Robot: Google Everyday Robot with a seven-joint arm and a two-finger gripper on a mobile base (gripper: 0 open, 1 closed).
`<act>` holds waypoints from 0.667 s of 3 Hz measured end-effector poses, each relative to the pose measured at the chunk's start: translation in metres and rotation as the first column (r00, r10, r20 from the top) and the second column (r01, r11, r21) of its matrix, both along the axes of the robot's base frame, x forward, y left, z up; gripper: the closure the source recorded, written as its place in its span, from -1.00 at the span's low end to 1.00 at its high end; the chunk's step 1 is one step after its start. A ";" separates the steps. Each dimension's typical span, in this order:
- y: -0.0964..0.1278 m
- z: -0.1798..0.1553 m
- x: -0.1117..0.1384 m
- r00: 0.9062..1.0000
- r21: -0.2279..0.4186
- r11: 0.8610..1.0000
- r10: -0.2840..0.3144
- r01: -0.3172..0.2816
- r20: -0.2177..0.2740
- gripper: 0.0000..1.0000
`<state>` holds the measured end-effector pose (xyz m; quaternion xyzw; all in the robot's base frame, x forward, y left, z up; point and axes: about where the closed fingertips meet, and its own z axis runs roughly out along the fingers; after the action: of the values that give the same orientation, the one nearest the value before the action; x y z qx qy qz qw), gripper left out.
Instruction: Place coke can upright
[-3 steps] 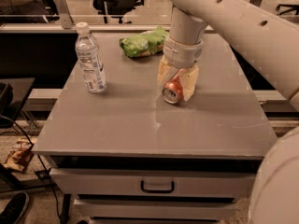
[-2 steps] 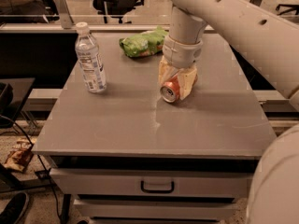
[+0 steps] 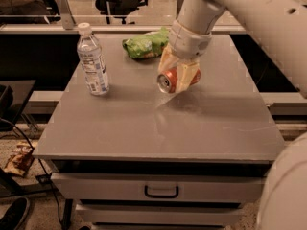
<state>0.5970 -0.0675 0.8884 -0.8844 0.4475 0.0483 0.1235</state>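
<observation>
The red-orange coke can [image 3: 169, 82] lies on its side between the gripper's fingers, its silver top facing left toward the camera. It hangs just above the grey table [image 3: 144, 123], right of the middle and toward the back. My gripper [image 3: 176, 79] comes down from the white arm at the upper right and is shut on the can, with one tan finger [image 3: 165, 63] behind it and one across its front.
A clear plastic water bottle [image 3: 92, 61] stands upright at the back left of the table. A green chip bag [image 3: 144, 44] lies at the back centre, just behind the gripper. A drawer with a handle [image 3: 161, 191] is under the tabletop. A snack wrapper [image 3: 19, 157] lies on the floor at left.
The gripper has lifted the can a little off the table and turned it, so the can now lies more level with its top pointing left.
</observation>
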 end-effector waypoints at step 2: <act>0.002 0.038 -0.001 0.946 0.276 0.906 -0.302 0.322 -0.114 1.00</act>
<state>0.5957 -0.0653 0.9269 -0.7713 0.5752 0.1235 0.2429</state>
